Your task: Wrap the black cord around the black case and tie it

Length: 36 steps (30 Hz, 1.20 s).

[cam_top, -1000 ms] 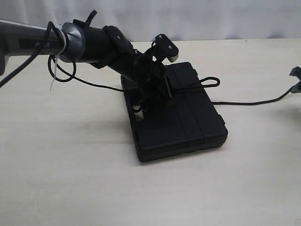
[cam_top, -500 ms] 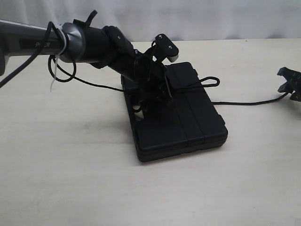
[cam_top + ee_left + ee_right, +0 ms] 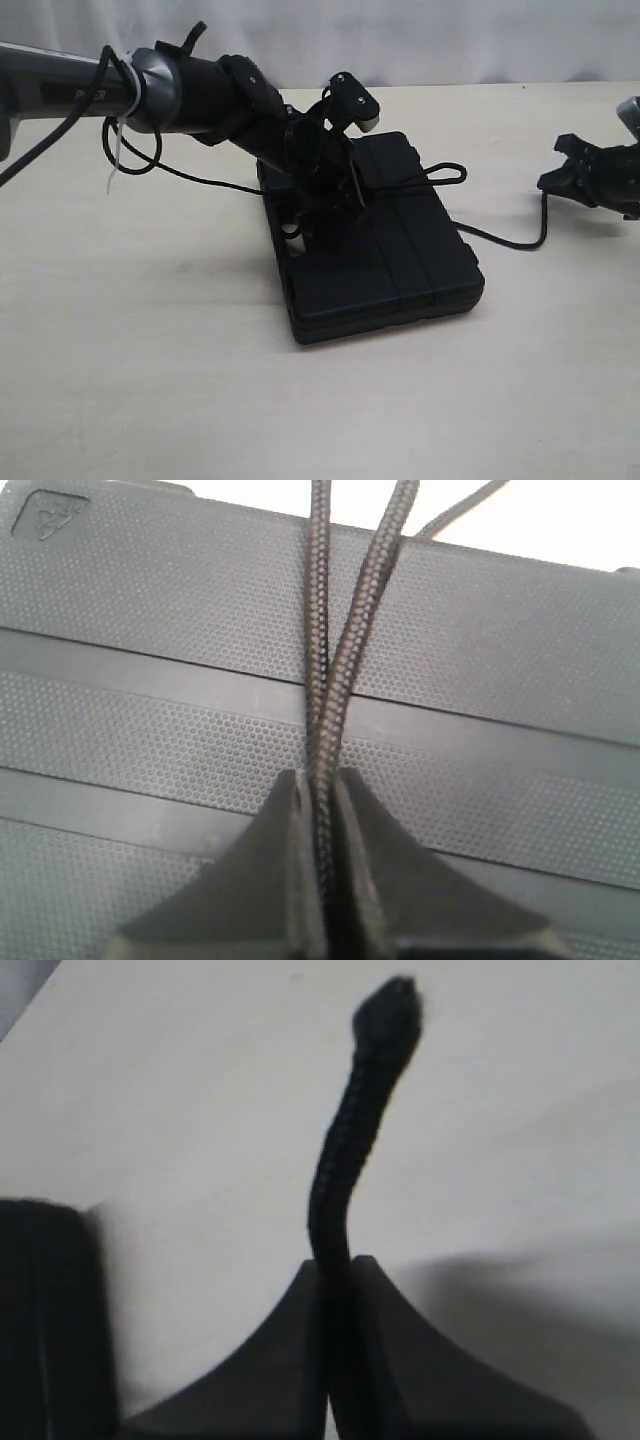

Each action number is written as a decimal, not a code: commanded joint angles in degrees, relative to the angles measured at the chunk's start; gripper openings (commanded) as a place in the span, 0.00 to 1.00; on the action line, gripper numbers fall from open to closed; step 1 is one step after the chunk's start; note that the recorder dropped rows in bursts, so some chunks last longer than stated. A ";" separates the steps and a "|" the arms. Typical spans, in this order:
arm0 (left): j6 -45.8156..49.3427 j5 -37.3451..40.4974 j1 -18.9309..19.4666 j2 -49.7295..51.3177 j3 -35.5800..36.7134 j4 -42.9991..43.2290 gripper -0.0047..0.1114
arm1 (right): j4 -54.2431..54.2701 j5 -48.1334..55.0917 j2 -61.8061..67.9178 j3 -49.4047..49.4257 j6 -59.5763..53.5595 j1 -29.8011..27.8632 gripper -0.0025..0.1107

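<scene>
The black case [image 3: 385, 255] lies flat mid-table, its ribbed lid [image 3: 150, 630] filling the left wrist view. The black cord [image 3: 410, 185] runs across the lid, loops off the case's right edge, and a slack length [image 3: 510, 240] curves over the table toward the right arm. My left gripper [image 3: 350, 200] presses low on the lid, shut on a doubled strand of the black cord [image 3: 325, 730]. My right gripper [image 3: 560, 180] hovers at the right edge, shut on the cord's end [image 3: 345, 1170], whose knotted tip [image 3: 390, 1010] sticks out past the fingers.
The left arm [image 3: 190, 95] with glossy cables and white zip ties [image 3: 115, 150] reaches in from the upper left. A pale wooden table [image 3: 150, 350] spreads around the case; a white curtain [image 3: 450, 40] hangs behind it.
My right gripper has moved left toward the case, bringing the cord end with it; the taut strand on the table has gone slack and bowed. The left gripper has not moved.
</scene>
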 commanded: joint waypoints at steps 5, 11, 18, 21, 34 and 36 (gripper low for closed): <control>5.14 -2.48 0.15 0.53 0.34 -10.70 0.04 | -1.40 14.99 -2.76 1.11 -27.48 11.84 0.06; 8.66 1.49 5.17 0.53 0.34 -17.14 0.04 | -4.86 18.50 -2.76 1.11 -31.08 13.94 0.06; 20.29 18.98 9.10 0.53 0.34 -30.75 0.04 | -9.10 18.25 -2.76 1.11 -31.39 14.08 0.06; 24.52 22.79 8.95 0.53 0.34 -31.55 0.04 | -8.85 18.63 -3.44 1.11 -32.42 14.08 0.06; 29.44 13.78 7.79 0.53 0.34 -28.13 0.04 | -12.56 21.83 -7.44 2.58 -33.98 14.08 0.06; 29.44 12.79 7.79 0.53 0.34 -28.13 0.04 | -12.56 20.56 -7.53 3.14 -35.91 14.08 0.06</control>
